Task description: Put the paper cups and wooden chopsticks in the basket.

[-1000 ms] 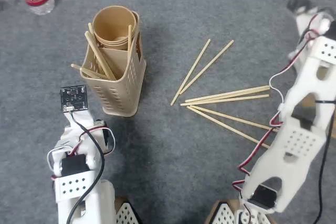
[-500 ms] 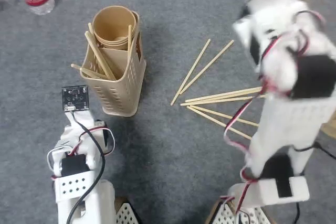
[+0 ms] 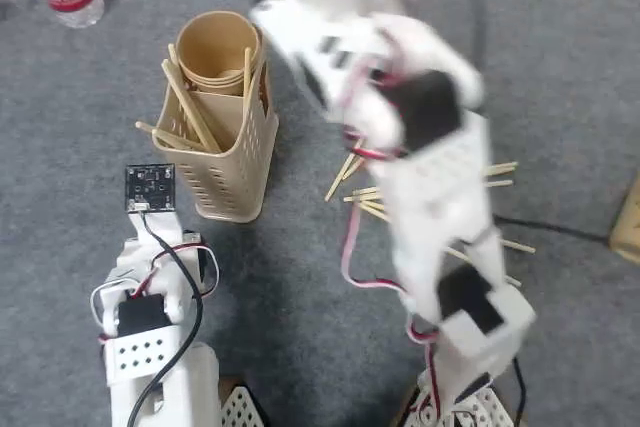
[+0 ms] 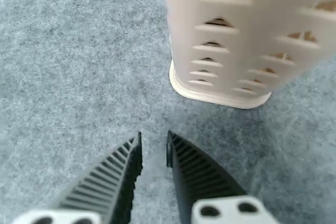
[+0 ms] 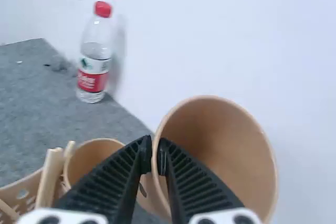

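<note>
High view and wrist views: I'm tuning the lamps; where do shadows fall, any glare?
High view: even light, a soft shadow on the mat beside the basket, no glare. Left wrist view: a dim shadow rims the basket's base. Right wrist view: bright wall, no hard shadows.

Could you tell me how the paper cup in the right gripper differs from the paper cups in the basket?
The held cup is pinched at its rim by the right gripper; the basket cups stand upright inside the basket. The held cup is single, while the basket cups are nested in a stack. The held cup is empty; the basket cups share the basket with chopsticks. All are the same tan paper.
</note>
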Action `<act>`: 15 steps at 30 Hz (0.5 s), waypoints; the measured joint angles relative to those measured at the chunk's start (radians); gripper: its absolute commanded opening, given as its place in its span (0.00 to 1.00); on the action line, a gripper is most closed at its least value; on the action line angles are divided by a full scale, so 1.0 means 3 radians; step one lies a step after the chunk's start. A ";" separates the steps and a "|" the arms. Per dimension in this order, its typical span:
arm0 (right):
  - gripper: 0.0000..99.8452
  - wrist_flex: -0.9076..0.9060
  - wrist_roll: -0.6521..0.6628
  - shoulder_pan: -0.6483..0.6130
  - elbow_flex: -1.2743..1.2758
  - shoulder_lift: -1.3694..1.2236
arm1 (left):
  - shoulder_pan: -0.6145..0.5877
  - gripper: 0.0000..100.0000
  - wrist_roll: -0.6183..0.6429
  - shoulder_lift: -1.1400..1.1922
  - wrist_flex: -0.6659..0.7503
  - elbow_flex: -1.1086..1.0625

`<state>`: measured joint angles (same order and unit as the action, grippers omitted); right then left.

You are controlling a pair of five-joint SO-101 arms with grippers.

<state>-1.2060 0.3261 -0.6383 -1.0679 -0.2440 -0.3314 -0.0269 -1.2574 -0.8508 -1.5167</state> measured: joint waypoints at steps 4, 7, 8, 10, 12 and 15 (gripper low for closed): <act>0.01 0.0256 0.0322 -0.0225 0.0000 -0.0419 | 0.0000 0.07 0.0000 0.0000 0.0000 0.0000; 0.01 0.0409 0.0404 -0.0312 0.0000 -0.0614 | 0.0000 0.07 0.0000 0.0000 0.0000 0.0000; 0.01 0.0430 0.0404 -0.0338 0.0000 -0.0634 | 0.0000 0.07 0.0000 0.0000 0.0000 0.0000; 0.01 0.0460 0.0430 -0.0404 0.0000 -0.0644 | 0.0000 0.07 0.0000 0.0000 0.0000 0.0000; 0.01 0.0476 0.0455 -0.0440 0.0000 -0.0650 | 0.0000 0.07 0.0000 0.0000 0.0000 0.0000; 0.01 0.0476 0.0557 -0.0445 0.0000 -0.0757 | 0.0000 0.07 0.0000 0.0000 0.0000 0.0000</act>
<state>-1.0633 0.4933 -0.7718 -1.0679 -0.4710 -0.3314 -0.0269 -1.2574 -0.8508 -1.5167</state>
